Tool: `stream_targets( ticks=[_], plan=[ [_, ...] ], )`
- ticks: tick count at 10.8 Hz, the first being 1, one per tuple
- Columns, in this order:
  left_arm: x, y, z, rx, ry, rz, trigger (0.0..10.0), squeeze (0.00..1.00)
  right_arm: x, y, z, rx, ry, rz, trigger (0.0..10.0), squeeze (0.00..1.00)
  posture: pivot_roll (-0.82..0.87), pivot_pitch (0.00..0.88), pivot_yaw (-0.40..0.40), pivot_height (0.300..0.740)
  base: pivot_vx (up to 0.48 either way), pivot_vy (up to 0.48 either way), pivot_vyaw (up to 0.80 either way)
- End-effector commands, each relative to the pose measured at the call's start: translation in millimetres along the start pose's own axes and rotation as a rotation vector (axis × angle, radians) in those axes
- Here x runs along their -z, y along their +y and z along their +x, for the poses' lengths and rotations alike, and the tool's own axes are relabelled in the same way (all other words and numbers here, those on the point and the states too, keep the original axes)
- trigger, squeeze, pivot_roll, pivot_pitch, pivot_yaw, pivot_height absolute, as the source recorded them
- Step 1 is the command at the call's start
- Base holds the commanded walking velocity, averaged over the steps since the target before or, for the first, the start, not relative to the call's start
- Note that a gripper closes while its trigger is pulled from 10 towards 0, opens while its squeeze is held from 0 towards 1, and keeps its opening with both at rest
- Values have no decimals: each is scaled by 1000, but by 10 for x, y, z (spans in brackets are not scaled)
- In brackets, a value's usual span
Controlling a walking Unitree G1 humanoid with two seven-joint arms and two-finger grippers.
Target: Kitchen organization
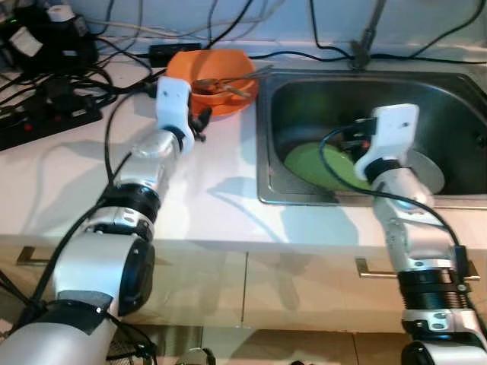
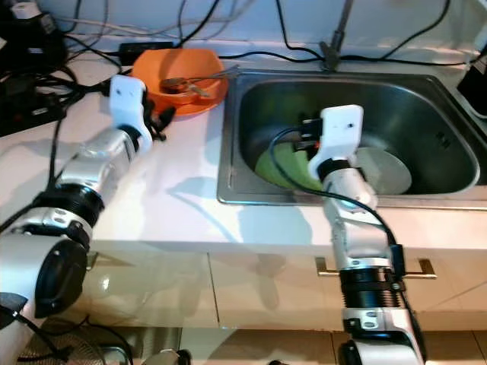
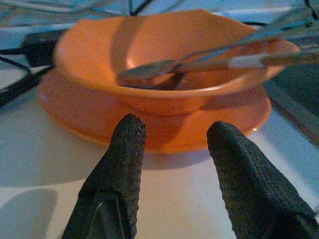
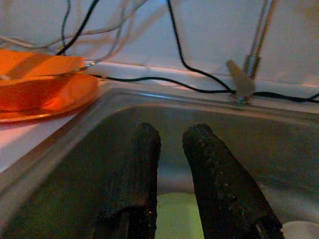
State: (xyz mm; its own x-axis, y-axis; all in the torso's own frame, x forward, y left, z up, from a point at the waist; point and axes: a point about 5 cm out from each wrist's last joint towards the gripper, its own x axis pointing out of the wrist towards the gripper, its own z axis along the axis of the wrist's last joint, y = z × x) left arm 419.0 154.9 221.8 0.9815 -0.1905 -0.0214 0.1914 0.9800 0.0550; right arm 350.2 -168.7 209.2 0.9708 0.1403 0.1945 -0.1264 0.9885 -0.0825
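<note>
An orange bowl (image 1: 221, 72) sits on an orange plate (image 3: 99, 114) at the back of the white counter, beside the sink. Metal and wooden-handled utensils lie in the bowl, handles toward the sink. My left gripper (image 3: 174, 129) is open just in front of the plate's rim, low over the counter, with nothing between its fingers. My right gripper (image 4: 172, 134) hangs inside the steel sink (image 1: 263, 152), above a green plate (image 1: 319, 166). Its fingers stand a narrow gap apart and hold nothing. A grey plate (image 2: 389, 173) lies next to the green one.
Black power strips and tangled cables (image 1: 46, 84) crowd the counter's back left. More cables run along the wall behind the sink, past the tap (image 1: 367, 34). Bare white counter (image 1: 213, 198) lies between my arms. Cabinet fronts with handles are below.
</note>
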Motion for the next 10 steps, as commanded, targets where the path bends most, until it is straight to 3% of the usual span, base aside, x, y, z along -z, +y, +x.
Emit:
stream_targets(
  ticks=[1,6,10],
  plan=[
    [-41,51,3,-26,-6,-10,10000,0,-13,5,-15,-5,-4,7,10000,0,100,93,-18,740,0,0,0],
    [-140,96,21,-35,-2,12,10000,0,-18,3,-208,5,-3,4,10000,0,39,165,10,740,0,0,0],
    [-142,8,54,-10,34,8,10000,0,-36,29,-411,32,5,20,10000,0,-5,204,37,740,0,0,0]
  ],
)
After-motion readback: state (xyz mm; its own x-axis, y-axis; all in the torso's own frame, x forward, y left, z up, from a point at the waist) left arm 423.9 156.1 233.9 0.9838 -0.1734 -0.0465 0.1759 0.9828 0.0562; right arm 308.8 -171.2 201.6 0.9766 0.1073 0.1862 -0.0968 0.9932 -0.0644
